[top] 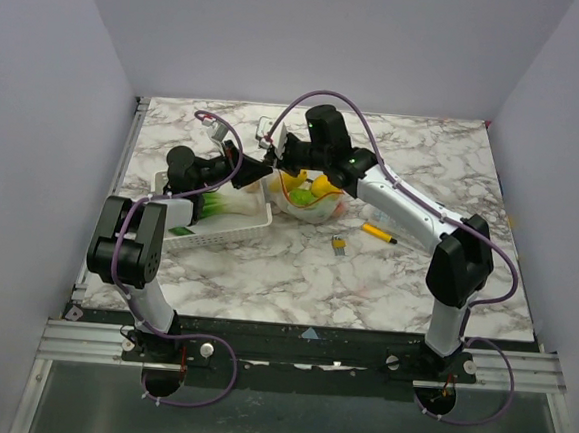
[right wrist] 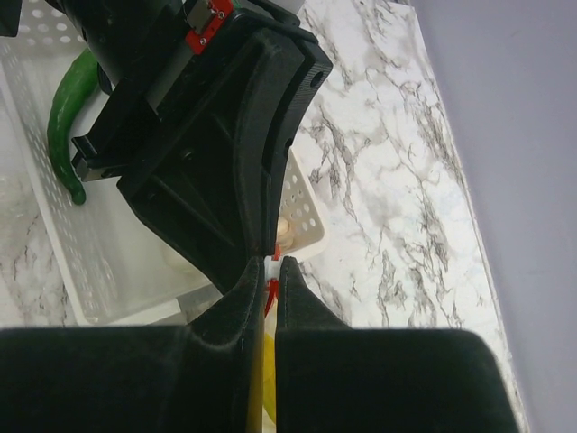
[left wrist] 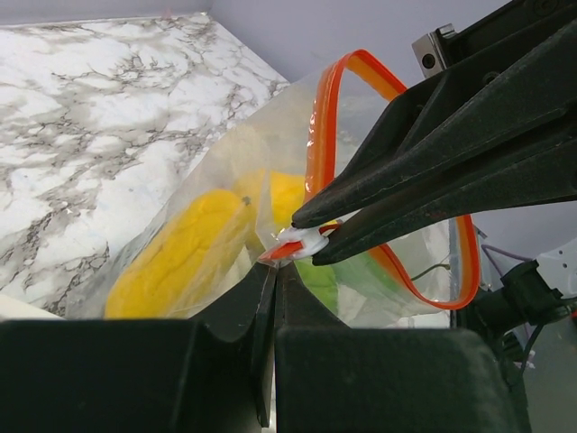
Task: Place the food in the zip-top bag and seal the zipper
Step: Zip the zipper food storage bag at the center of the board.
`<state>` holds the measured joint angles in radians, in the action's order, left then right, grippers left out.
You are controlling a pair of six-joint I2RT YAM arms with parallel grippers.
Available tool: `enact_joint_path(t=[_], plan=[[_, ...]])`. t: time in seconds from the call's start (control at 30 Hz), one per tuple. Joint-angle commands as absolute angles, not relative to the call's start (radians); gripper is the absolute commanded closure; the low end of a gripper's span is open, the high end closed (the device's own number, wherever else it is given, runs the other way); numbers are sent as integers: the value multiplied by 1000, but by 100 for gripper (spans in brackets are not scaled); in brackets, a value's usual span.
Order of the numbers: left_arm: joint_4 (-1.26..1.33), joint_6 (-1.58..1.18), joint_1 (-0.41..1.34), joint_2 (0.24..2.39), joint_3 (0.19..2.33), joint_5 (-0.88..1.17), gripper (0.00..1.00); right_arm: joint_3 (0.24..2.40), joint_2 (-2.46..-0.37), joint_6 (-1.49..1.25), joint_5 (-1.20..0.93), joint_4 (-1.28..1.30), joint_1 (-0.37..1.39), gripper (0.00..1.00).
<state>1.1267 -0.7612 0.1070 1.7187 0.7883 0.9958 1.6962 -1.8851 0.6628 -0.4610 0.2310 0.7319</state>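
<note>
Clear floppy zip-top bag [top: 311, 200] sits mid-table, just right of the white lattice basket [top: 238, 235], on the marbled tabletop [top: 415, 156]. Its orange-red zipper [left wrist: 325, 117] stands in an open loop, so the mouth is unsealed. Inside we see a yellow toy fruit [left wrist: 180, 257] and something green [left wrist: 315, 275] behind it.

Both tools meet at one end of the mouth. The left gripper [left wrist: 275, 275] has its fingers together on the strip's end. The right gripper [right wrist: 270, 275] is pinched on the strip at a small white tab [left wrist: 306, 242], likely the slider.

We judge the step to be sealing. To do it well, the left anchors the corner and keeps the strip taut. The right then draws the tab straight along the mouth, not upward, or the floppy film bunches and the grip slips.

A green toy pepper [right wrist: 68, 108] lies in the basket, so not all the food is bagged. A yellow marker pen [top: 378, 233] lies well to the bag's right.
</note>
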Motion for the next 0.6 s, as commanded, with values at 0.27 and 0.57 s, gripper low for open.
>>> enact_joint_path(t=[0.27,0.57], plan=[[1188,-719,113,1727,831,1047,57,1763,-1913,597,-537,251,731,100],[1333,-821,104,1793,836,1106,86,1730,-1885,594,-483,218,726,100]])
